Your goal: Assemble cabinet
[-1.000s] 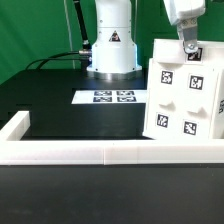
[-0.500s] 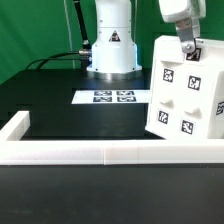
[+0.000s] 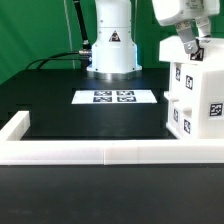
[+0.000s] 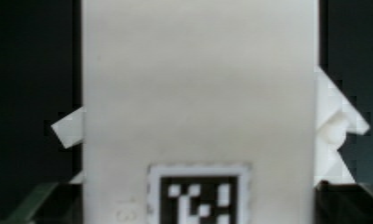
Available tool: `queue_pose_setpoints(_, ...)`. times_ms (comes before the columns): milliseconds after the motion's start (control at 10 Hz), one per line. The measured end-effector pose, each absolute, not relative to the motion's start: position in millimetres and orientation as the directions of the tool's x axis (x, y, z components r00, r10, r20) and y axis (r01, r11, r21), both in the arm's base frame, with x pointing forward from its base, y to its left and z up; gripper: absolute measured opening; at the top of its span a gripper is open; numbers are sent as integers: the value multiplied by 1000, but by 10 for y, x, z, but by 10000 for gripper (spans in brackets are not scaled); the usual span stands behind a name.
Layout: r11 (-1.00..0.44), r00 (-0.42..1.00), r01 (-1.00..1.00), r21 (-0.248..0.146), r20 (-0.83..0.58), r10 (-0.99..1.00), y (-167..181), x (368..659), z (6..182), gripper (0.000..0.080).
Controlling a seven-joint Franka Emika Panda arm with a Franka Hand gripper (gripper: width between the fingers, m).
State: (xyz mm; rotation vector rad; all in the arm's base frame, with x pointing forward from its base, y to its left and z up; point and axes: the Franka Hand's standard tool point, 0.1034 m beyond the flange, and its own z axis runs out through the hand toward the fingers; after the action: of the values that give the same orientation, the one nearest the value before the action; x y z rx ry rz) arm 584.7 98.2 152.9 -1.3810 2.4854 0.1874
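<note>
The cabinet (image 3: 190,95), a white box with black-and-white square tags on its faces, stands upright on the black table at the exterior view's right, partly cut off by the frame edge. My gripper (image 3: 189,46) comes down from above and is shut on the cabinet's top edge. In the wrist view the cabinet (image 4: 201,90) fills the middle as a tall white face with one tag low down. It sits between the dark fingers of my gripper (image 4: 201,203). Other white cabinet parts show at both sides of the face.
The marker board (image 3: 115,97) lies flat on the table in front of the robot base (image 3: 110,45). A low white rail (image 3: 100,152) borders the table's near edge and turns back at the exterior view's left. Cables hang at the back left.
The cabinet was leaning with its broad tagged face to the camera. It has turned upright and now shows a corner, shifted toward the exterior view's right. The gripper turned with it.
</note>
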Motion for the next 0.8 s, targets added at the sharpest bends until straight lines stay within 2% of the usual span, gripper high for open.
queue_pose_setpoints(100, 530, -496, -848, -28, -315, -809, 985, 5847, 1530, 728)
queue_pose_setpoints(200, 526, -491, -850, -30, -317, -811, 986, 5849, 1537, 777)
queue_pose_setpoints(600, 532, -481, -845, -48, -367, -796, 1006, 5917, 1776, 798)
queue_pose_setpoints(800, 547, -490, -836, -45, -389, -780, 1014, 5945, 1822, 797)
